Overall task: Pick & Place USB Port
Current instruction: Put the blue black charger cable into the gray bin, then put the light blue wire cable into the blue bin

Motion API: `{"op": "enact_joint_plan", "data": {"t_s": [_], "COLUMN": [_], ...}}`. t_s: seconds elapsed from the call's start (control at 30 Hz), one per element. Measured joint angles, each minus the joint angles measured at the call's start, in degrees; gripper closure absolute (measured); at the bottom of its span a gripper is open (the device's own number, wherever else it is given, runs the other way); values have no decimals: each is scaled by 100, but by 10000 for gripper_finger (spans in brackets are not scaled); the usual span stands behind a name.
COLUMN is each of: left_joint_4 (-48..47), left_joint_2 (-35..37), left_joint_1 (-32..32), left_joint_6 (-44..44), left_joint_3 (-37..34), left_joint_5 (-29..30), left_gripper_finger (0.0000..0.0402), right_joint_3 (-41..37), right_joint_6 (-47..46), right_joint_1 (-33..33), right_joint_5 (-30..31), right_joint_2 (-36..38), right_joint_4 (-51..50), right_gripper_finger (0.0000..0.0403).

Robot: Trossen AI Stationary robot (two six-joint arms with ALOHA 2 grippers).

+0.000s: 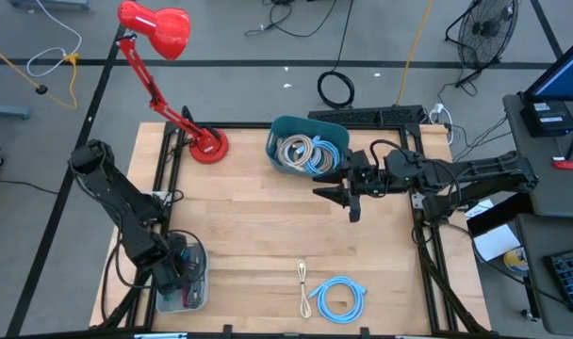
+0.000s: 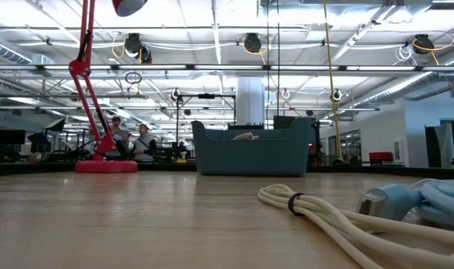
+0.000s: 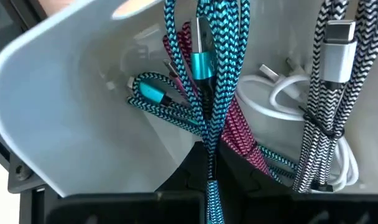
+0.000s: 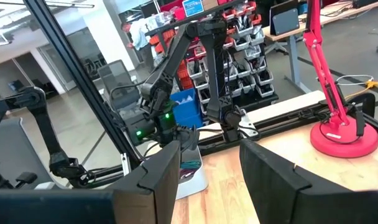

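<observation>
left gripper: down inside the clear bin at the table's near left corner, clenched on a teal braided cable that runs straight down between its fingers.
cable: part of a tangle with a red braided one, a black-and-white one and a white one, all in the same bin.
right gripper: hovers just beside the teal basket, jaws apart, nothing between them.
drop spot: probably the basket, which already holds coiled cables; that is a guess from the task.
loose cables: a cream one and a light blue coil lie on the table, well apart from both grippers.
doing it well: lift straight up and slowly, so the teal loops slide free of the red strands and the bin is not dragged up.
watch: the pinch is on thin cord, so a snag could pull it out of the fingers.
</observation>
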State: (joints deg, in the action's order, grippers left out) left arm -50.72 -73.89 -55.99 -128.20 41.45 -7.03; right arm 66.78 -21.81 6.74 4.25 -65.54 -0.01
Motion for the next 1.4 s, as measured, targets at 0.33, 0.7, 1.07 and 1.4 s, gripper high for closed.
{"op": "enact_joint_plan", "data": {"t_s": [0.33, 0.7, 1.07, 1.4], "left_joint_4": [-19, 128, -773, -902], "left_joint_2": [0, 274, 1118, 1911], "left_joint_1": [44, 42, -108, 365], "left_joint_6": [41, 57, 364, 1342], "left_joint_3": [-2, -5, 686, 1041], "left_joint_5": [-100, 163, 1863, 4902], "left_gripper_finger": [369, 245, 231, 234], "right_joint_3": [0, 0, 0, 0], "right_joint_6": [-1, 1, -23, -299], "right_joint_1": [4, 4, 4, 9], "right_joint_5": [1, 1, 0, -2], "right_joint_2": [0, 0, 0, 0], "right_joint_4": [0, -4, -4, 213], "right_gripper_finger": [243, 243, 243, 243]}}
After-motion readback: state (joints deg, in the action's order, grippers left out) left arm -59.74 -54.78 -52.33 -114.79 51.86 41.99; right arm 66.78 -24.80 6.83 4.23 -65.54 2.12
